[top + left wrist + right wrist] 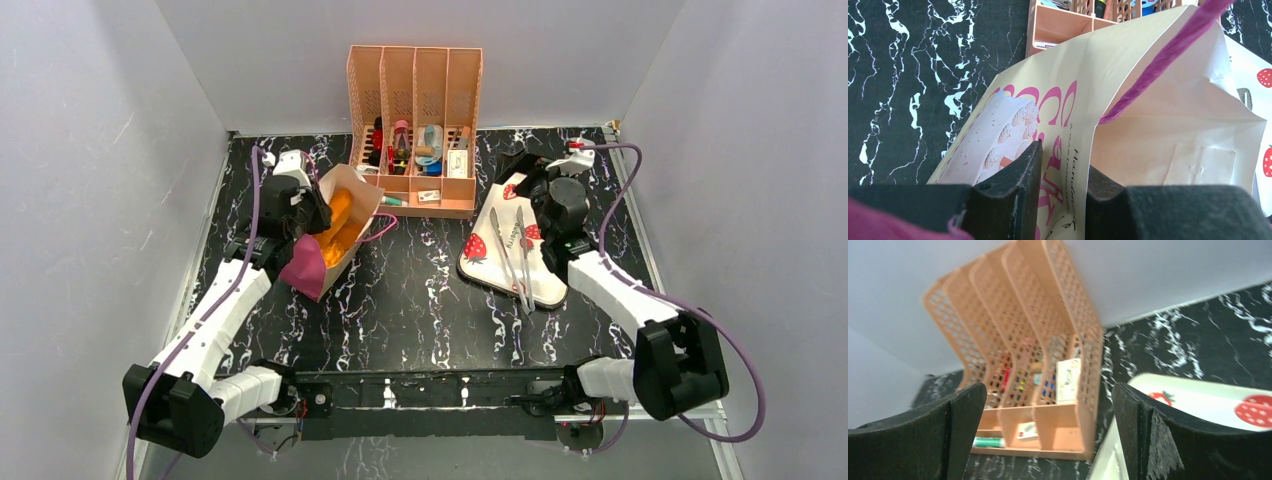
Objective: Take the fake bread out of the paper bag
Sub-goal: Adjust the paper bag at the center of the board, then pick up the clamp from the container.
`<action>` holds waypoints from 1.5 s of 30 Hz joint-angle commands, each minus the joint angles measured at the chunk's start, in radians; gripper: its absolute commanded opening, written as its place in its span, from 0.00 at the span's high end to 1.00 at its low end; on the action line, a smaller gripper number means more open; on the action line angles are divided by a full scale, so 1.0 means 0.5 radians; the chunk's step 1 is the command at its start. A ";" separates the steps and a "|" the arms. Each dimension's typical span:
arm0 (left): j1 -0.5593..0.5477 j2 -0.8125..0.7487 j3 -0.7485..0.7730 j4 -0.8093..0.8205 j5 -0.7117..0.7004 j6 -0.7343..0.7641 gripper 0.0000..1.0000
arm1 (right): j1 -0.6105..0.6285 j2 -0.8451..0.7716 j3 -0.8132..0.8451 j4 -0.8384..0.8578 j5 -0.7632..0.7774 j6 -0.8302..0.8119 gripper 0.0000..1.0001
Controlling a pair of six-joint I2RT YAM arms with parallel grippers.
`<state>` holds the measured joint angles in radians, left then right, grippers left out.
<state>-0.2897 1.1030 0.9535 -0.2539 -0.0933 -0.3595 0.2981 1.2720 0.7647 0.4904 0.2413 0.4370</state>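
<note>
The paper bag point(335, 235) lies tilted on its side at the left of the table, its mouth facing up and right. Orange fake bread point(340, 212) shows inside the mouth. My left gripper point(308, 212) is shut on the bag's printed wall; in the left wrist view the fingers of this gripper point(1063, 175) pinch the paper bag point(1148, 100) just below its pink cord handle point(1168, 55). My right gripper point(518, 172) hovers over the far end of the strawberry tray point(480, 250). In the right wrist view this gripper point(1048, 425) stands wide open with nothing between its fingers.
A peach plastic organiser point(415, 130) with small items stands at the back centre, close to the bag's mouth and also seen past the right fingers point(1048, 340). Metal tongs point(510, 255) lie on the tray. White walls close in the left, right and back.
</note>
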 commanded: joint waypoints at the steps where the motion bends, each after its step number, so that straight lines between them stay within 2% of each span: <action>1: -0.025 -0.029 -0.075 -0.026 0.088 -0.017 1.00 | -0.012 -0.175 -0.049 0.436 -0.255 0.100 0.02; 5: -0.039 -0.017 -0.115 0.005 0.091 -0.014 1.00 | -0.014 -0.196 -0.127 0.526 -0.364 0.030 0.02; 7: -0.046 -0.007 -0.136 0.024 0.090 -0.014 1.00 | -0.013 -0.167 -0.053 0.287 -0.317 -0.021 0.09; 9: -0.059 0.000 -0.158 0.049 0.088 -0.018 1.00 | -0.014 -0.124 0.066 -0.116 -0.154 0.012 0.15; 12: -0.096 -0.006 -0.189 0.093 0.088 -0.022 1.00 | -0.009 -0.098 0.087 -0.519 0.130 0.089 0.16; 18: -0.230 -0.029 -0.175 0.090 0.062 -0.037 1.00 | 0.042 -0.063 0.063 -0.879 0.375 0.022 0.15; 20: -0.287 -0.029 -0.161 0.091 0.053 -0.041 1.00 | 0.085 -0.020 0.084 -0.978 0.461 -0.005 0.12; 25: -0.437 -0.001 -0.129 0.059 -0.001 -0.049 1.00 | 0.168 0.116 0.104 -1.111 0.474 -0.021 0.02; 32: -0.537 0.016 -0.117 0.044 -0.048 -0.065 1.00 | 0.186 0.346 0.147 -1.326 0.530 -0.006 0.02; 45: -0.545 0.078 -0.102 0.085 -0.032 -0.069 1.00 | 0.211 0.477 0.111 -1.376 0.453 -0.026 0.02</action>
<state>-0.5549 1.1210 0.8902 -0.1787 -0.1314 -0.3866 0.3939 1.4948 0.7952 -0.2115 0.4641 0.4404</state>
